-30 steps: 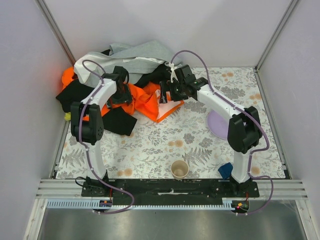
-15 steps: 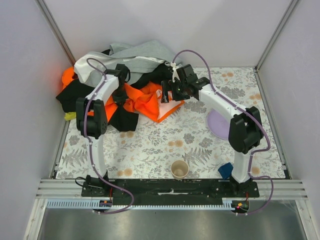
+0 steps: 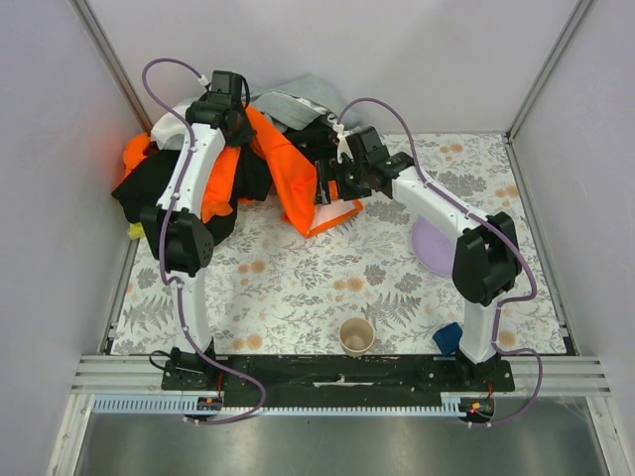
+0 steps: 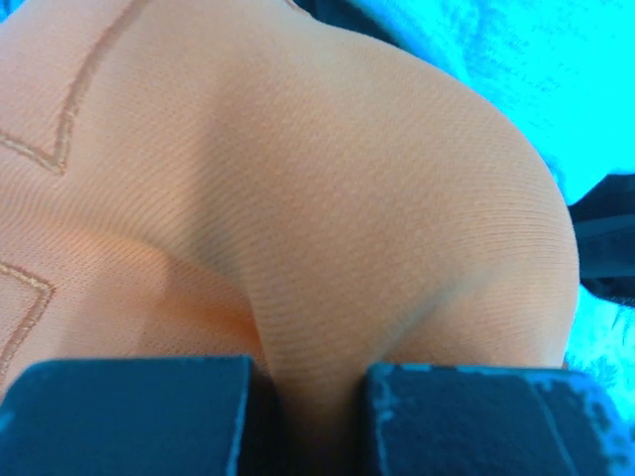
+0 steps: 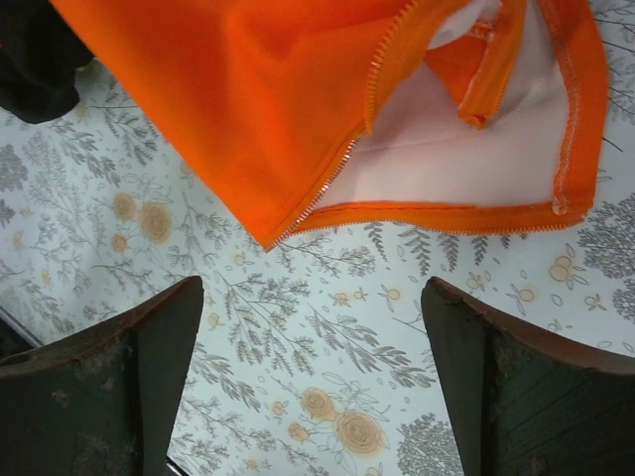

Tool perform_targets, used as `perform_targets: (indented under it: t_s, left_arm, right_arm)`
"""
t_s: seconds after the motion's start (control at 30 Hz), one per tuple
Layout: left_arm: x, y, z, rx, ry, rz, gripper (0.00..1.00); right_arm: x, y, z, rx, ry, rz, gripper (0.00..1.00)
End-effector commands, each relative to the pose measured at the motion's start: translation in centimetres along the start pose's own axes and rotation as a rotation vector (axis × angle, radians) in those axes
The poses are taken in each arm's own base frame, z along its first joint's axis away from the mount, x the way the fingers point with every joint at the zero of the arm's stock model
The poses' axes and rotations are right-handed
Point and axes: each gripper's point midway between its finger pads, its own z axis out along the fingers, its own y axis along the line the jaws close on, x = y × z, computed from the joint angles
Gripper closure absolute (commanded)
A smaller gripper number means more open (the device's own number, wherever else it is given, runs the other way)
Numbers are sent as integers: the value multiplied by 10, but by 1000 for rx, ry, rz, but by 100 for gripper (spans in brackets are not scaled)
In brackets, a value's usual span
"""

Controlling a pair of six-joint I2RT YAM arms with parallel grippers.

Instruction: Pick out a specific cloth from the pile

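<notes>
Left claw (image 4: 308,416) pinched shut on orange garment (image 4: 298,198), the right item. Right claw (image 5: 310,297) gaping, empty, above its hem. Yellow-green cloth (image 3: 133,231) peeks out well left of both, under pile (image 3: 149,183). Keep lifting orange, bring right claw to it.

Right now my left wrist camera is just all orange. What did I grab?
Observer: The left jaws are shut on the orange garment; it hangs from them above the pile.
Operator: Where's the yellow-green one?
Observer: Only a little corner of the yellow-green cloth peeks out at the pile's left edge.
Operator: And my other arm?
Observer: The right jaws stand open near the orange garment's lower corner, holding nothing.
</notes>
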Motion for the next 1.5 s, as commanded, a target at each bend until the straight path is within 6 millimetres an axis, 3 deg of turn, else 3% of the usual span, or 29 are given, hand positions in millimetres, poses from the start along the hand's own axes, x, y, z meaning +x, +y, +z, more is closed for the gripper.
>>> perform_targets:
  t_s: [0.0,0.2,0.27,0.4,0.53,0.77,1.0,1.07,1.37,1.47]
  left_arm:
    - [-94,-33,-40,122,-349,-131,98]
    - [-132,-26,-53,70,-500,-143,98]
    - [-140,-26,-57,69,-530,-136,98]
    - [-156,-25,-74,66,-596,-134,98]
    - [-169,-28,-93,93,-648,-136,98]
    - [-179,-35,-111,144,-688,-126,98]
    - [-179,-41,-120,179,-689,-116,98]
    - [-177,-42,-120,186,-683,-117,98]
    - [-175,-45,-122,210,-671,-118,98]
    - [-173,-44,-121,208,-667,-114,98]
  right_arm:
    - [-33,55,-23,-135,-93,-37,2]
    - [-34,134,-17,-327,-78,-82,2]
    - [-22,162,-4,-393,-32,-79,2]
    - [-4,195,24,-495,46,1,2]
    - [1,222,49,-597,82,79,2]
    - [25,239,102,-647,161,257,9]
    - [46,248,143,-635,203,483,41]
    - [51,245,155,-604,210,547,43]
    - [67,212,203,-410,182,716,43]
    - [72,188,213,-318,171,743,43]
